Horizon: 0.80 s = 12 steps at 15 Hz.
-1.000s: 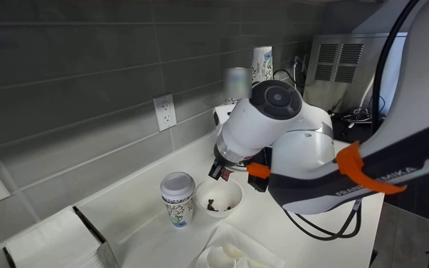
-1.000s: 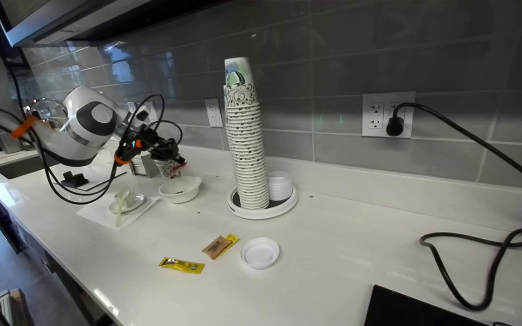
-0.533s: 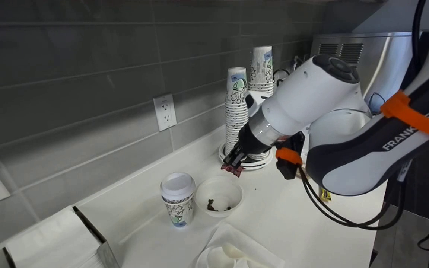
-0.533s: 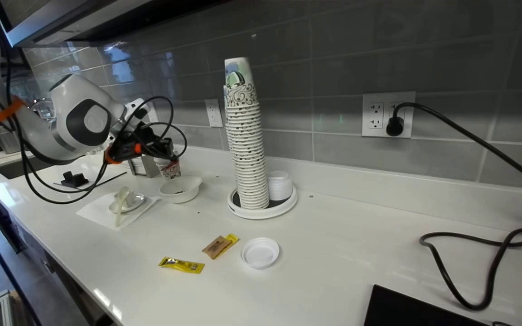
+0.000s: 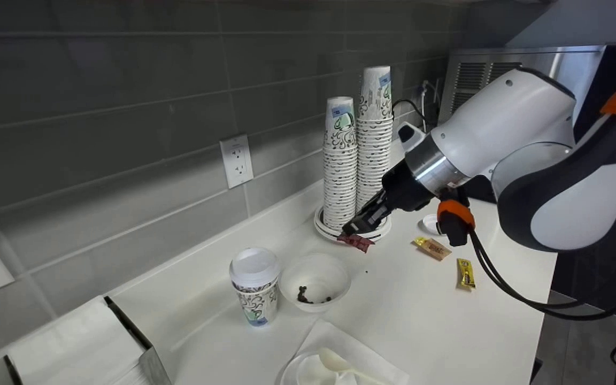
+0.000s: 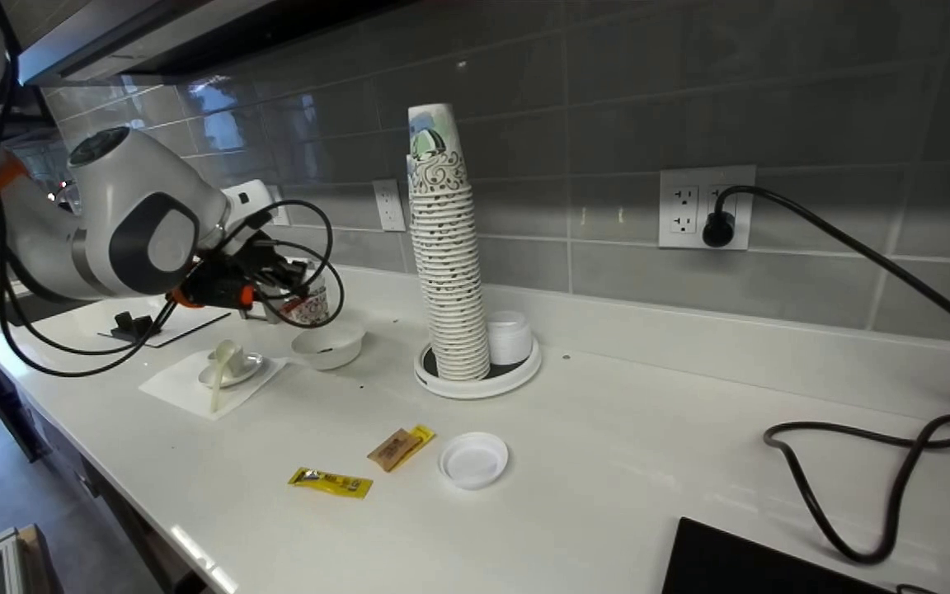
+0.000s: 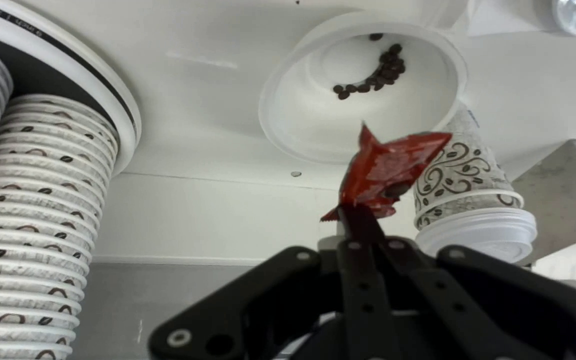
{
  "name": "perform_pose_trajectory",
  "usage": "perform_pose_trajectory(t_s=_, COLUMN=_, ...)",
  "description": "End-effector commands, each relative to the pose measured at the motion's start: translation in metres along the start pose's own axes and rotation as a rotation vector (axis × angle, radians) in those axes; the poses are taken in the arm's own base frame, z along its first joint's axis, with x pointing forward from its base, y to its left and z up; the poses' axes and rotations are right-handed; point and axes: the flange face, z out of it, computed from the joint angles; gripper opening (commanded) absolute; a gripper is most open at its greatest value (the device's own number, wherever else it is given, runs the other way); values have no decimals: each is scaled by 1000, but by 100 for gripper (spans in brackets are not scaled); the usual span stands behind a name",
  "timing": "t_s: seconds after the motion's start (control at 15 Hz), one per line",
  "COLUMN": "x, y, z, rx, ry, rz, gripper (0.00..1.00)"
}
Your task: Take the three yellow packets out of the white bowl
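Tool (image 7: 360, 212) closed, pinching a red packet (image 7: 388, 167) by one edge, the rest jutting free. Its height above the worktop (image 5: 420, 321) is hard to judge.

Clock centred on the tool, in an exterior view: white bowl (image 5: 323, 272) near at 7 o'clock, holding dark beans (image 7: 388, 71), no packet that I can make out. Lidded cup (image 5: 257, 299) at 8, just beside the bowl. Well out, between 3 and 4: tan packet (image 5: 434, 249), seemingly lying over a partly covered yellow packet (image 5: 420, 241), one end showing. At 4, a lone yellow packet (image 5: 466, 274), flat on the worktop. Emptying looks done, in my reading; whether the tan one counts as the third, cannot tell.

Handling, judged: light, limp, probably slick; a hard squeeze might burst one. Lone packet: pinch across its narrow width at mid-length. Covered one: take the exposed end.
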Motion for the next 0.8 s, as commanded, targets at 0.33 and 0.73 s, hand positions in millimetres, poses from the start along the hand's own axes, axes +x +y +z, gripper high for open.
perform_pose_trajectory(t_s=0.33, x=4, y=44, z=-21, rx=179, ry=-26, rz=168, gripper=0)
perform_pose_trajectory(t_s=0.73, x=-7, y=89, z=-26, rx=108, ry=-109, rz=351, gripper=0)
